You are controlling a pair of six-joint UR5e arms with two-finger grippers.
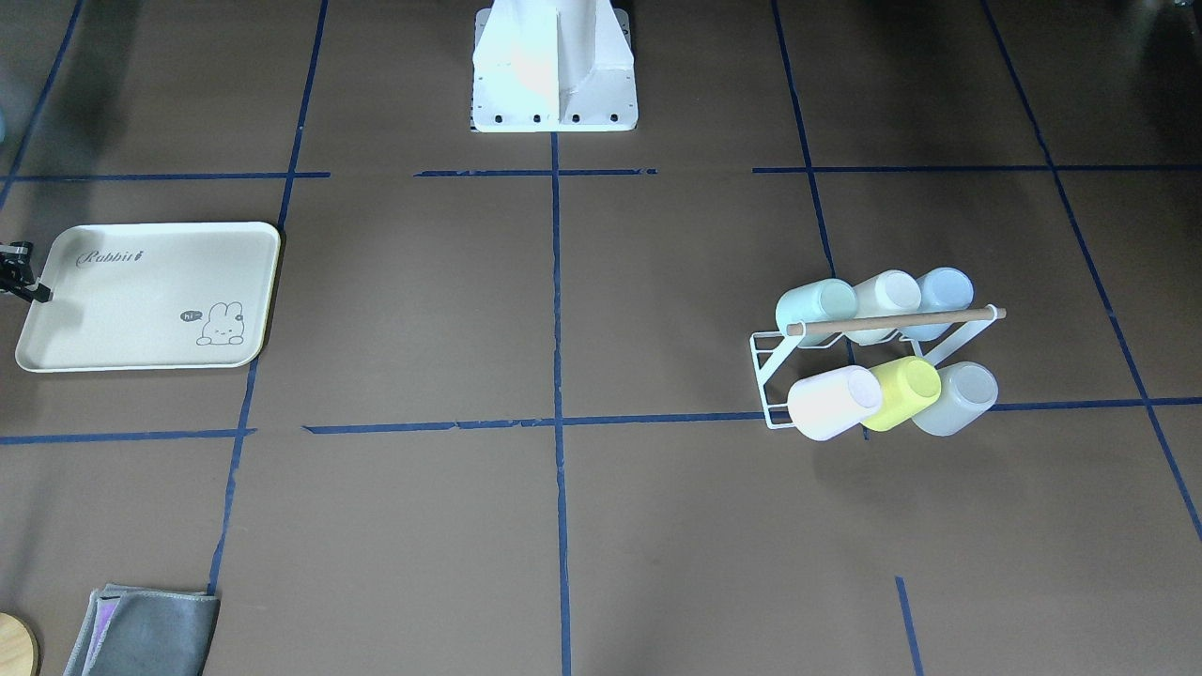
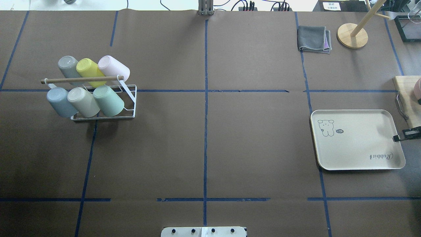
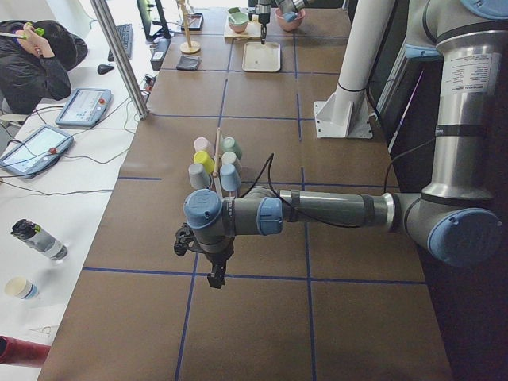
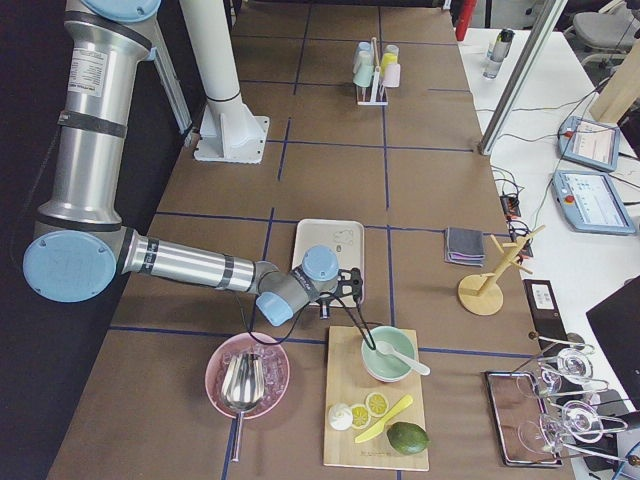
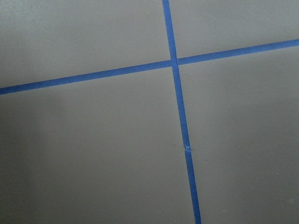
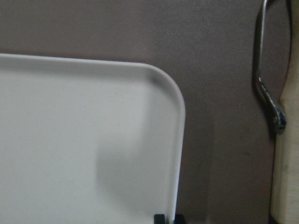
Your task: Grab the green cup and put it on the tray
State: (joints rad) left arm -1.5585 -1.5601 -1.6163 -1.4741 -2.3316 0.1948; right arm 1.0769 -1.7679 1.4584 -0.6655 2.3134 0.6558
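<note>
The green cup, pale mint, lies tilted on the white wire rack, rightmost in its near row; it also shows in the front view. The cream tray with the "Rabbit" script sits bare at the right of the table, far from the cup. My right gripper hovers at the tray's right rim, jaws astride it and closing. My left gripper shows only in the exterior left view, over bare table beyond the rack; I cannot tell whether it is open or shut.
The rack holds several other cups, among them a bright yellow-green one and a pale blue one. A grey folded cloth and a wooden stand sit at the far right. A cutting board lies just beyond the tray.
</note>
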